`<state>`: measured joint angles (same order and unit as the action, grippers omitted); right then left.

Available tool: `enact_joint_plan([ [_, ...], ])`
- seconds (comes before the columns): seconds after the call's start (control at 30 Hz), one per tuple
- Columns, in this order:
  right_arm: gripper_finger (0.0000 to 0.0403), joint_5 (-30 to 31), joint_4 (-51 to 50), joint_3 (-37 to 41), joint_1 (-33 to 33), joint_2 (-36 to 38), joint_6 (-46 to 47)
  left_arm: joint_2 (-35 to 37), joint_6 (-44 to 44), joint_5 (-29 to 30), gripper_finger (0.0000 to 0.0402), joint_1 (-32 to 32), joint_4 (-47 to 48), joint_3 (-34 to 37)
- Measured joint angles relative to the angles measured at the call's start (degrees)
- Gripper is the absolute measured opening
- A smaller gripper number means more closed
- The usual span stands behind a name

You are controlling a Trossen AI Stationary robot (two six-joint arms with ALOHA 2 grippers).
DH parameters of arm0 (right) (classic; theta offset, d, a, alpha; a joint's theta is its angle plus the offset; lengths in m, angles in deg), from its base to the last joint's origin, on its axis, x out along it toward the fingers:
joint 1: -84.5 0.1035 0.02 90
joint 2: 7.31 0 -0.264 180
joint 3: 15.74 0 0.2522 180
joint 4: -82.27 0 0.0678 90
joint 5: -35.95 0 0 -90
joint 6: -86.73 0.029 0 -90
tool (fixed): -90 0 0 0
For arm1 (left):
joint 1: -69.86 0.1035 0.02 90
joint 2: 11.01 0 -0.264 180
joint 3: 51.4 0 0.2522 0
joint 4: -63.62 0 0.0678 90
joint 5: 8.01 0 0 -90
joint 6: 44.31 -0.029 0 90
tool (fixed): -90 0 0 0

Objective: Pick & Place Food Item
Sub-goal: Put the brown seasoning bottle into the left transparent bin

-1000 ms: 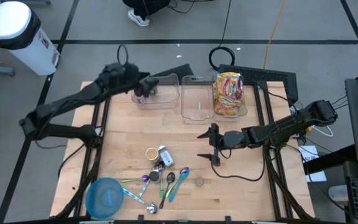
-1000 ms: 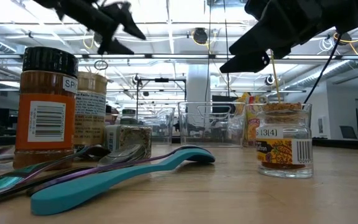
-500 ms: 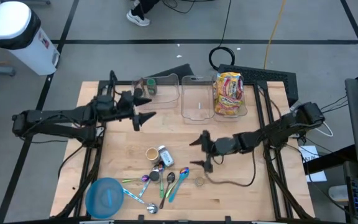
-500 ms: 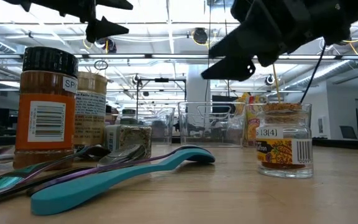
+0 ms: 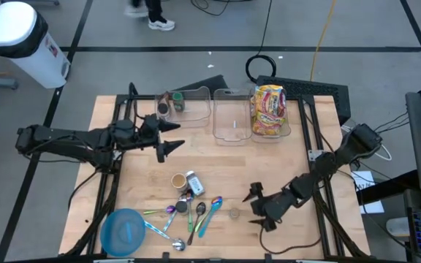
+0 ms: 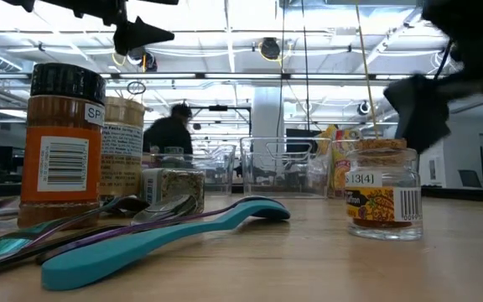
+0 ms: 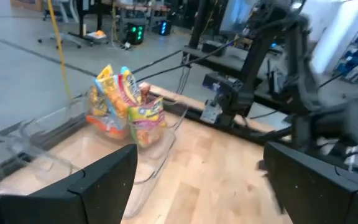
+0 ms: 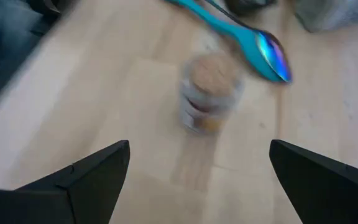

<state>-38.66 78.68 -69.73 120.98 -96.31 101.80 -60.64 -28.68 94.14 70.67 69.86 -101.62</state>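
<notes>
A small glass jar of brown spice stands on the wooden table near its front edge; it also shows in the low view and, blurred, in the right wrist view. My right gripper is open and empty just right of this jar, its fingers pointing toward it. My left gripper is open and empty above the table, on the near side of the left clear bin, where a small dark-lidded jar rests. A bright snack bag stands in the right bin.
An empty clear bin stands between the other two. A tan jar, a jar lying on its side, several spoons and a blue bowl lie at the near left. A person walks in the room behind.
My left gripper has drawn back from over the left bin toward the table's near edge and stays open; the small jar stays in the bin. My right gripper has gone toward the near edge and down, turning its open fingers toward the small spice jar.
</notes>
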Motion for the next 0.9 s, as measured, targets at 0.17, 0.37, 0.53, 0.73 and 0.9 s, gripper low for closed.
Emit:
enact_joint_plan([
  [0.17,0.038,2.4,15.3,6.6,-0.1,-3.2,2.3,-1.3,0.1,0.0,0.0351,-0.9,-2.0,0.0],
  [0.37,0.038,-3.7,30.8,7.9,-1.9,-12.3,1.3,-4.8,0.1,-0.1,0.0351,-3.1,-9.0,-0.1],
  [0.53,0.0378,-5.3,37.3,7.8,-4.6,-16.6,0.6,-9.0,-0.3,-0.1,0.0351,-4.6,-18.4,-0.1],
  [0.73,0.0352,-8.5,40.6,7.8,-8.0,-17.9,0.7,-12.4,-0.5,-0.1,0.0351,-5.1,-23.8,-0.1],
  [0.9,0.0309,-9.4,40.1,6.9,-8.8,-18.0,-1.5,-13.0,-0.5,-0.1,0.0351,-4.5,-24.2,-0.1],
])
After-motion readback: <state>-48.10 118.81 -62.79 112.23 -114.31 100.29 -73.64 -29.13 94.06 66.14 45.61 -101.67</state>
